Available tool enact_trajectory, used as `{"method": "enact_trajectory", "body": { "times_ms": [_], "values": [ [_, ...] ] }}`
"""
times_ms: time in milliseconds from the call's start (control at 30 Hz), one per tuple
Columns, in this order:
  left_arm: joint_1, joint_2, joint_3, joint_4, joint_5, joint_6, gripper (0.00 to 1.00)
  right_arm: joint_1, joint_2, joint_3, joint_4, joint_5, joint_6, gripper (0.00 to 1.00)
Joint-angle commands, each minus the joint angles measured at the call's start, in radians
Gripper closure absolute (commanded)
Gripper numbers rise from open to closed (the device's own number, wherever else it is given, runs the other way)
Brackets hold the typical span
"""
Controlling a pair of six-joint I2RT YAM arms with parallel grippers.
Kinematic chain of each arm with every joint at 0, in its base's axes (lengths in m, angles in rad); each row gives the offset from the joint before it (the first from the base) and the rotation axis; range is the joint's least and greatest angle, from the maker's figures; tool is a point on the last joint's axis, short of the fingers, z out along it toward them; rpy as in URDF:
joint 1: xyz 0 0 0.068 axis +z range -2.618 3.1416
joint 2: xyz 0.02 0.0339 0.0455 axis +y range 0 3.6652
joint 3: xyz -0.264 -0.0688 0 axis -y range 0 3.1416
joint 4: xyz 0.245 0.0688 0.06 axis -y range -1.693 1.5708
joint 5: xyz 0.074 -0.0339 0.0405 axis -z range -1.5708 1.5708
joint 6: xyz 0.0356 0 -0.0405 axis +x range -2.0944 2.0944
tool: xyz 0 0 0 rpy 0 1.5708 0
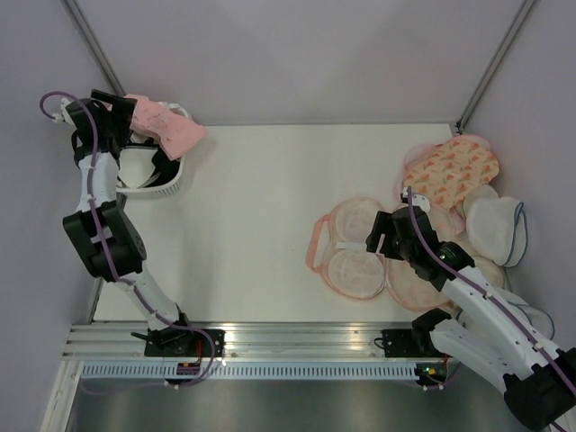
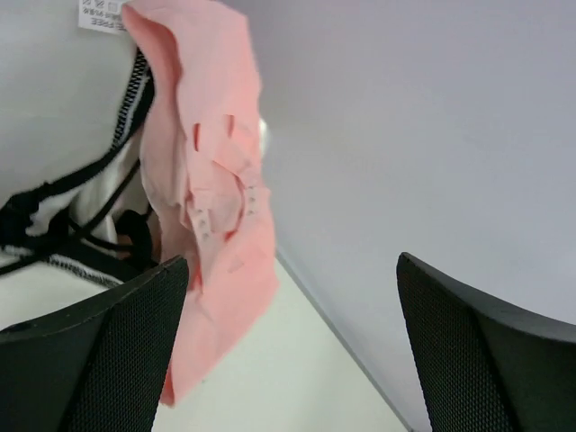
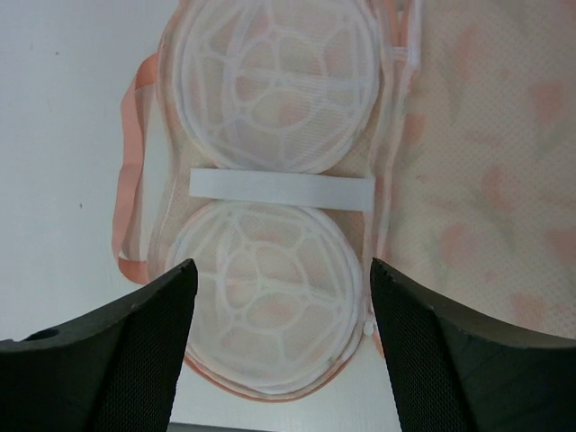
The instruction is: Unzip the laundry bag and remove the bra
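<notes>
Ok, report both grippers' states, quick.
Left gripper: open, holding nothing; the bra hangs beside one finger.
Right gripper: open, empty, above the laundry bag.

A white tabletop (image 1: pixel 261 198) fills the middle of the overhead view, matte and evenly lit, with only soft shadows on it. Pale lilac-grey walls (image 1: pixel 297 54) close it in at 12, 9 and 3 o'clock. A thin grey pole (image 1: pixel 88 40) slants down the corner at 11 o'clock, a second pole (image 1: pixel 499 63) at 1 o'clock. At 6 o'clock a ribbed aluminium rail (image 1: pixel 297 337) borders the tabletop; below it lies a dull grey strip (image 1: pixel 297 405), possibly the floor
</notes>
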Motion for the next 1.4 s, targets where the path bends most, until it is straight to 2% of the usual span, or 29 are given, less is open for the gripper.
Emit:
{"method": "enact_trajectory", "body": {
  "times_ms": [0,133,200,400,433,533,633,767,800,900,1000,1133,1233,1300,1333,1367],
  "values": [
    [-0.003,-0.190,-0.080,0.012,-0.013,0.021,0.00,0.001,-0.031,0.022,-0.024,0.191,0.082,0.17],
    [-0.046,-0.356,-0.270,0.016,0.073,0.024,0.00,0.001,-0.006,0.051,-0.142,0.413,0.203,0.16],
    [-0.106,-0.466,-0.344,0.031,0.124,0.055,0.00,-0.002,0.037,0.076,-0.179,0.469,0.239,0.12],
    [-0.387,-0.756,-0.659,0.061,0.135,0.119,0.00,-0.059,0.095,0.100,-0.251,0.581,0.291,0.08],
    [-0.483,-0.820,-0.729,0.066,0.133,0.121,0.00,-0.095,0.095,0.104,-0.252,0.593,0.270,0.08],
    [-0.621,-0.905,-0.849,0.066,0.151,0.127,0.00,-0.204,0.083,0.107,-0.240,0.590,0.221,0.07],
    [-0.709,-1.009,-0.949,0.066,0.179,0.113,0.00,-0.348,0.083,0.096,-0.208,0.554,0.149,0.07],
    [-0.763,-1.157,-1.032,0.049,0.201,0.097,0.00,-0.518,0.135,0.071,-0.130,0.454,0.052,0.07],
    [-0.766,-1.178,-1.056,0.043,0.219,0.095,0.00,-0.584,0.155,0.070,-0.104,0.369,0.040,0.07],
    [-0.766,-1.246,-1.075,-0.006,0.208,0.104,0.00,-0.672,0.221,0.045,-0.053,0.267,0.011,0.07],
    [-0.766,-1.274,-1.095,-0.032,0.211,0.113,0.00,-0.681,0.276,0.030,-0.018,0.259,0.006,0.08],
    [-0.766,-1.274,-1.104,-0.034,0.221,0.107,0.00,-0.681,0.267,0.022,-0.005,0.238,0.000,0.10],
    [-0.766,-1.271,-1.101,-0.034,0.214,0.109,0.01,-0.681,0.246,0.015,0.011,0.193,-0.014,0.21],
    [-0.766,-1.266,-1.096,-0.037,0.216,0.110,0.01,-0.681,0.235,0.010,0.021,0.161,-0.023,0.40],
    [-0.766,-1.264,-1.096,-0.037,0.216,0.109,0.01,-0.681,0.233,0.010,0.024,0.120,-0.034,0.50],
    [-0.766,-1.264,-1.095,-0.037,0.219,0.106,0.02,-0.681,0.229,0.012,0.019,0.098,-0.037,0.77]
  ]
}}
